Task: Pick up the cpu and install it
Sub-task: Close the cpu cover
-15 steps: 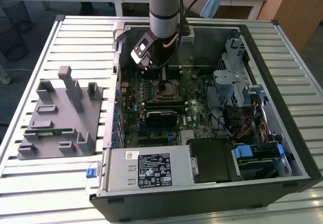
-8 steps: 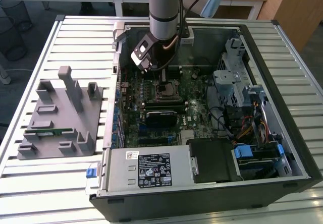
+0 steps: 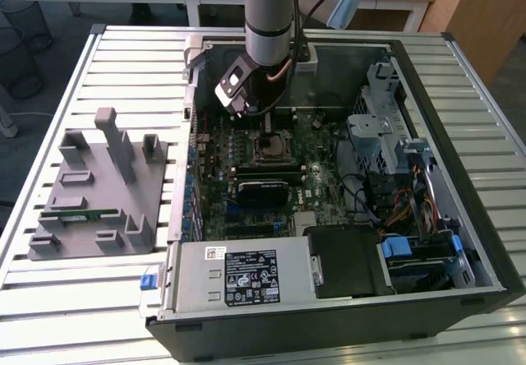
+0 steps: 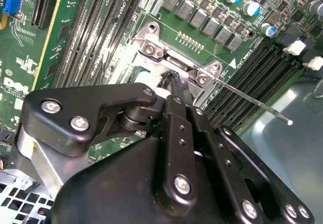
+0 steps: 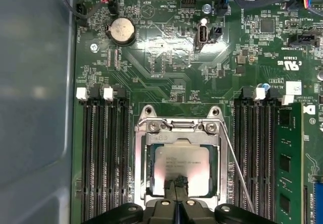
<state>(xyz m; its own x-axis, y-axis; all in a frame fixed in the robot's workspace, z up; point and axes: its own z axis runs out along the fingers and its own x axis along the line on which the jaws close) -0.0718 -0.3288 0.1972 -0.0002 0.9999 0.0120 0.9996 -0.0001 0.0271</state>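
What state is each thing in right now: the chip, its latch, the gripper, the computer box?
Small square silvery-grey cpu: lying flat in its socket.
Thin metal latch lever: unhooked, swung free.
Black gripper: shut, tips touching the cpu's top.
Black computer case: on its side, cover off.
Long green memory stick: lying on the grey fixture.

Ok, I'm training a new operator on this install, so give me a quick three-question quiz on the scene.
1. True or false: the cpu lies flat inside the socket frame.
2. The tool is at: A the coin battery; B the cpu's edge; C a memory slot.
3. What lies on the grey fixture?
Key: 1 true; 2 B; 3 a green memory stick.
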